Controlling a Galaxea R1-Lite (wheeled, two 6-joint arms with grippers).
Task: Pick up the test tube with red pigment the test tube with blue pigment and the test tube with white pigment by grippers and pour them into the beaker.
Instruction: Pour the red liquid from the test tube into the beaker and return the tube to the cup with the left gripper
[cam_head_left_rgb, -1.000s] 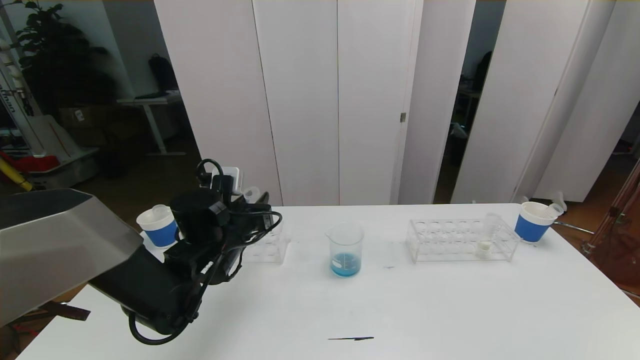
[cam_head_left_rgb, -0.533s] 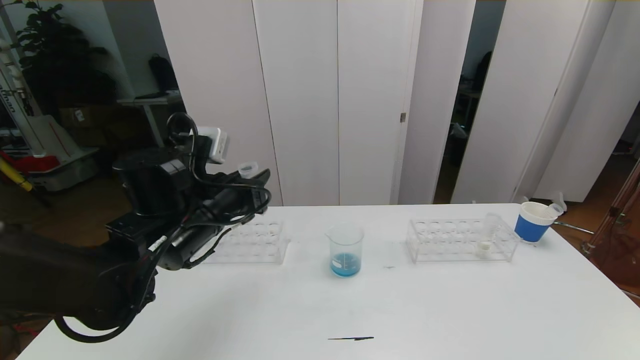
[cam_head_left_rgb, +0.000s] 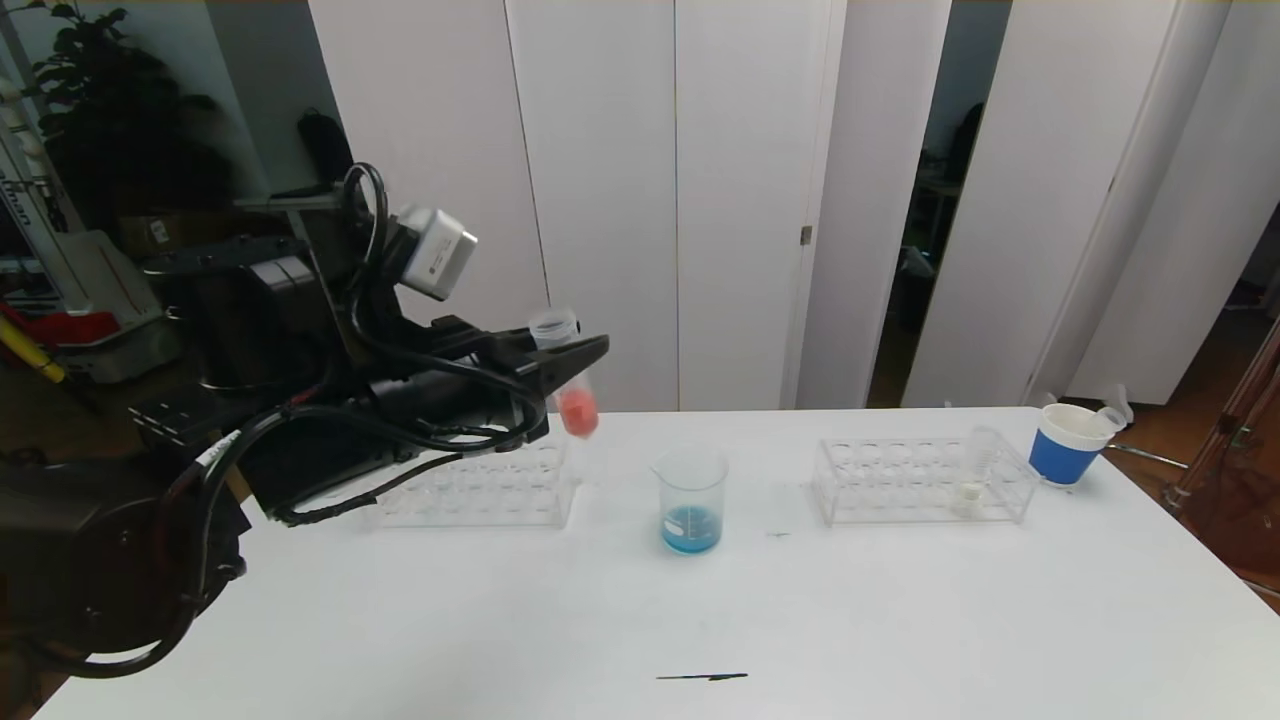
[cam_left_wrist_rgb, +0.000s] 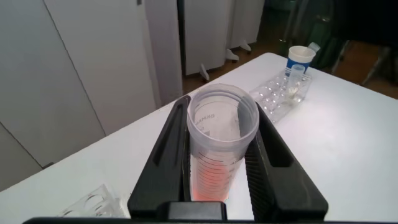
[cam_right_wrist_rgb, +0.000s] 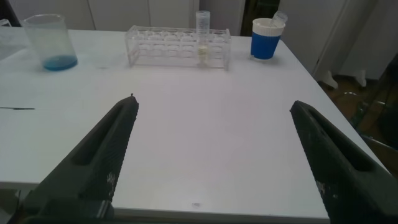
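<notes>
My left gripper (cam_head_left_rgb: 572, 362) is shut on the test tube with red pigment (cam_head_left_rgb: 577, 408) and holds it upright in the air, above the table and left of the beaker (cam_head_left_rgb: 690, 497). The left wrist view shows the tube (cam_left_wrist_rgb: 217, 143) clamped between both fingers. The beaker holds blue liquid at its bottom. The test tube with white pigment (cam_head_left_rgb: 972, 468) stands in the right rack (cam_head_left_rgb: 880, 482). No tube with blue pigment is in view. My right gripper (cam_right_wrist_rgb: 212, 103) is open and empty, low over the table's near right part; it is out of the head view.
An empty clear rack (cam_head_left_rgb: 480, 490) lies under my left arm. A blue-and-white paper cup (cam_head_left_rgb: 1065, 445) stands at the far right by the table edge. A thin dark mark (cam_head_left_rgb: 700, 677) lies near the front edge. White panels stand behind the table.
My left arm has risen from the left rack with the red tube and moved right toward the beaker. The left blue cup is now hidden behind the arm.
</notes>
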